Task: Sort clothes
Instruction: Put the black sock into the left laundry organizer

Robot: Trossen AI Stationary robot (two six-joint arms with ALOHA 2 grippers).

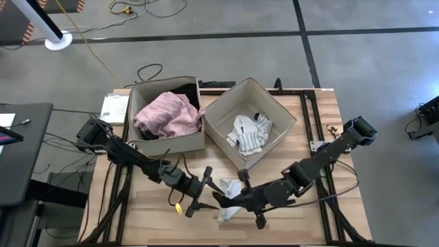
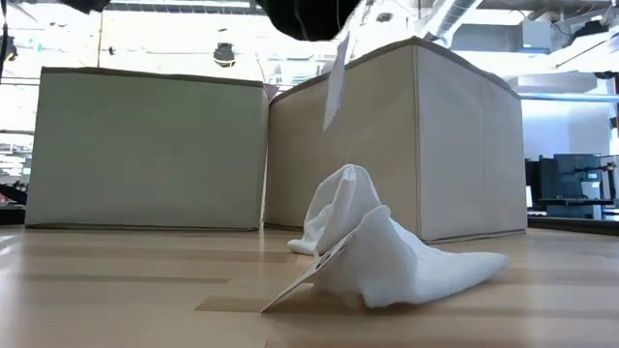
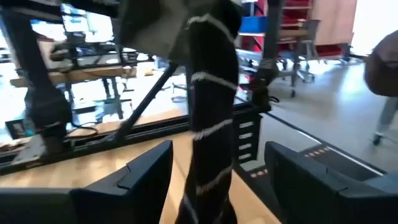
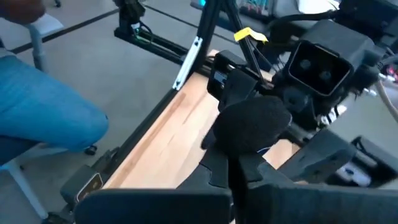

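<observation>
- High view: left tool (image 1: 203,194) and right tool (image 1: 226,200) brought nose to nose over the middle of the surface (image 1: 151,219), close to its near edge. Reached in high from the left and right edges, both arms stretched out and nearly flat.
- Same view: white piece (image 1: 230,210) lying crumpled just under the two tools, not yet sorted. Pink garment (image 1: 168,115) with something black behind it in the left box (image 1: 164,81), striped pieces (image 1: 248,132) in the right box (image 1: 285,110), both boxes along the far edge. Looks like sorting by kind.
- Low view: white piece (image 2: 387,256) resting alone on the wood in front of the boxes. Dark fabric, likely the black sock (image 2: 309,14), hanging at the top of the picture, with a pale tag (image 2: 335,92) dangling from it, well clear of the surface.
- Left wrist view: fingers (image 3: 134,177) spread wide, black sock (image 3: 211,112) with thin white stripes hanging down between them, touched by neither. Probably positioned so for a handover or a regrasp.
- Right wrist view: right tool pinched tight on a bunched end of the black sock (image 4: 252,124), lifted to keep it off the wood, facing the other arm's wrist. Blue-clad leg (image 4: 43,118) of a person visible beyond the surface's edge.
</observation>
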